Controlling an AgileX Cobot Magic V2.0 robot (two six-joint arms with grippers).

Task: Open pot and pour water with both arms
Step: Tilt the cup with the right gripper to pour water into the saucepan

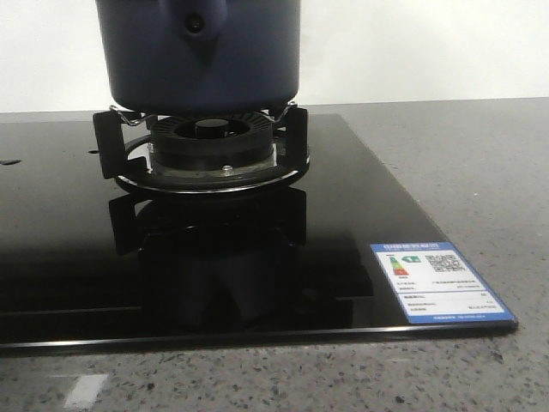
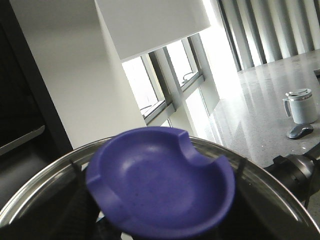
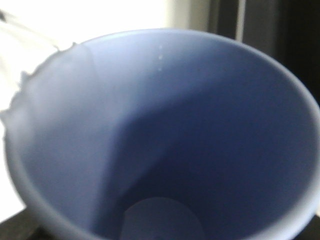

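In the front view we see the pot [image 1: 199, 56], dark navy-blue with matte walls, standing on the black burner grate [image 1: 202, 142] of a glossy black cooktop [image 1: 360, 206], which lies on the grey speckled desk [image 1: 480, 172]; a handle stub with a round hole [image 1: 196, 24] faces the camera, and no arm appears in this view. An energy label sticker [image 1: 435, 281] is on the near right corner of the cooktop. In the left wrist view a blue dish-shaped knob [image 2: 162, 182] with notches in its rim fills the space just in front of our left gripper, and a shiny metal rim [image 2: 45, 182] curves around behind it; the fingers are hidden, so we cannot tell how far this gripper is open or whether it grips the knob. Far from it, a white mug with a lid [image 2: 302, 105] stands on a pale surface. In the right wrist view we look straight into a pale blue cup [image 3: 165, 135], very close to the right gripper; its fingers are not visible, so its state we also cannot tell
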